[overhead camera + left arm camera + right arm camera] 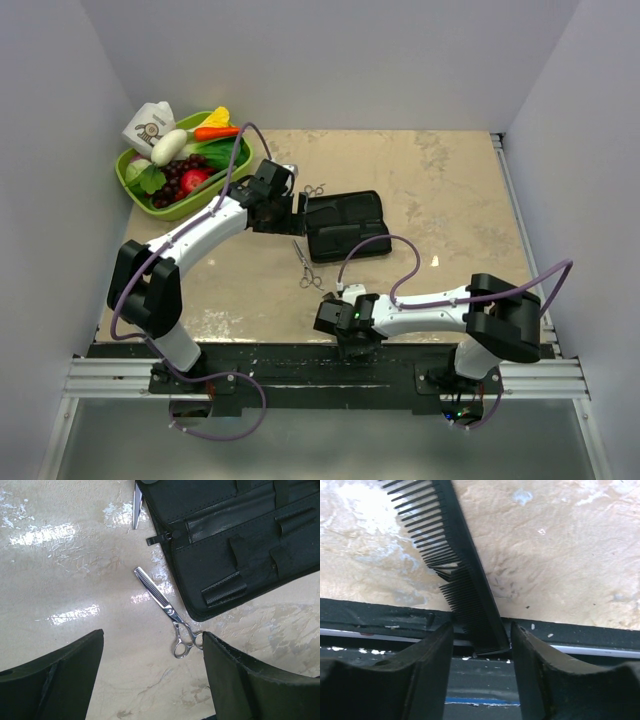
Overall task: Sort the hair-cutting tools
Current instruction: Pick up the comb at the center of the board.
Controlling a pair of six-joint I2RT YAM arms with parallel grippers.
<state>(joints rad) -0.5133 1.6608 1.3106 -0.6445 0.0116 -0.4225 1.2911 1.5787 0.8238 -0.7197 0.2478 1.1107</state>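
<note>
A black comb (455, 565) lies slanted on the table, its near end sticking out past the front edge. My right gripper (481, 632) straddles that end: the right finger is at the spine, and a gap shows between the left finger (437, 655) and the teeth. Silver thinning scissors (167, 611) lie just left of the open black case (240, 535), ring handles beside my left gripper (152, 652), which hangs open above bare table. A second pair of scissors (315, 190) lies at the case's far corner. In the top view the right gripper (328, 316) hides the comb.
A green basket (135, 185) of toy fruit and vegetables with a small carton (150, 125) sits at the far left corner. White walls close in the table on three sides. The black rail (380, 617) runs along the front edge below the comb.
</note>
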